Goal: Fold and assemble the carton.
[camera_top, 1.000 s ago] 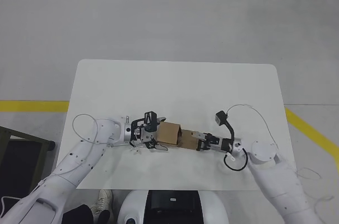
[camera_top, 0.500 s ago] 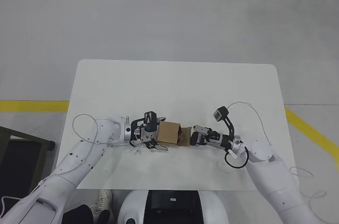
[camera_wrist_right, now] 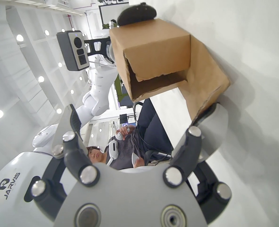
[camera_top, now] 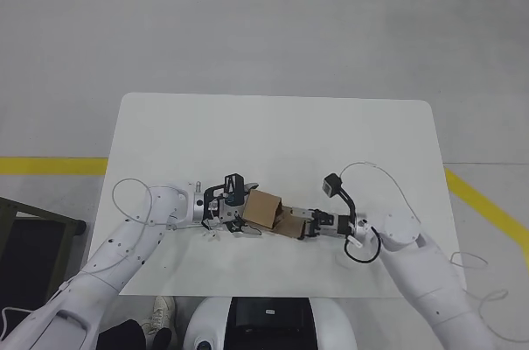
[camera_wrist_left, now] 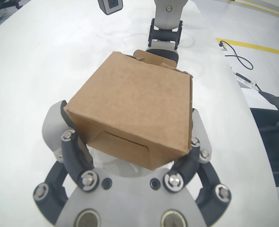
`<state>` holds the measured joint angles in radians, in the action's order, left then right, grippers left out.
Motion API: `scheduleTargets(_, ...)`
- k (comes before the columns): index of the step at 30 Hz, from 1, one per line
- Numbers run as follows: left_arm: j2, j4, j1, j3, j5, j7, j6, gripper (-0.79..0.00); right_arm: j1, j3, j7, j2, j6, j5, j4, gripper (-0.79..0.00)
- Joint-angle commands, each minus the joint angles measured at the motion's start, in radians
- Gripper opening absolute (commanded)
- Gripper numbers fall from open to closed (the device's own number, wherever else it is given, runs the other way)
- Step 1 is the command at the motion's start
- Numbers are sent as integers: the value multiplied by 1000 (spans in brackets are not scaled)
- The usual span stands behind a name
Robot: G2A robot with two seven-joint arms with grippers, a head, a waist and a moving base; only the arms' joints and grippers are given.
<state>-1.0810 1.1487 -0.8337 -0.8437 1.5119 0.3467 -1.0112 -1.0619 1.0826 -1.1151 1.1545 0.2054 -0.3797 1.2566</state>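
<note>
— Right tool is edging in toward the carton?
— Yes, I'm holding it spread open, one finger touching the flap. Left tool is open around the carton mid-counter.

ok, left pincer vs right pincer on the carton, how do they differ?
The left pincer is open around the carton, a finger on each side wall; the right pincer is open, one finger at the loose flap, the other in free air. The left pincer is at the closed, tucked end; the right pincer faces the open end. Both are at the same carton, at opposite ends.
</note>
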Motion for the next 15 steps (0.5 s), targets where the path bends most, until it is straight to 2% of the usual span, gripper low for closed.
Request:
scheduleTargets(1, 0, 1, 0, -1, 1, 0, 2, 0, 2, -5, -3, 2, 2, -9, -8, 0)
scheduleTargets(7, 0, 4, -1, -2, 6, 1, 2, 0, 2, -8, 12, 8, 43, -66, -19, 0)
scheduleTargets(12, 0, 5, -2, -3, 7, 3, 2, 0, -15, 8, 19, 16, 124, -183, -33, 0)
scheduleTargets(15, 0, 6, -1, -3, 9, 3, 2, 0, -5, 5, 21, 14, 101, -142, -60, 0)
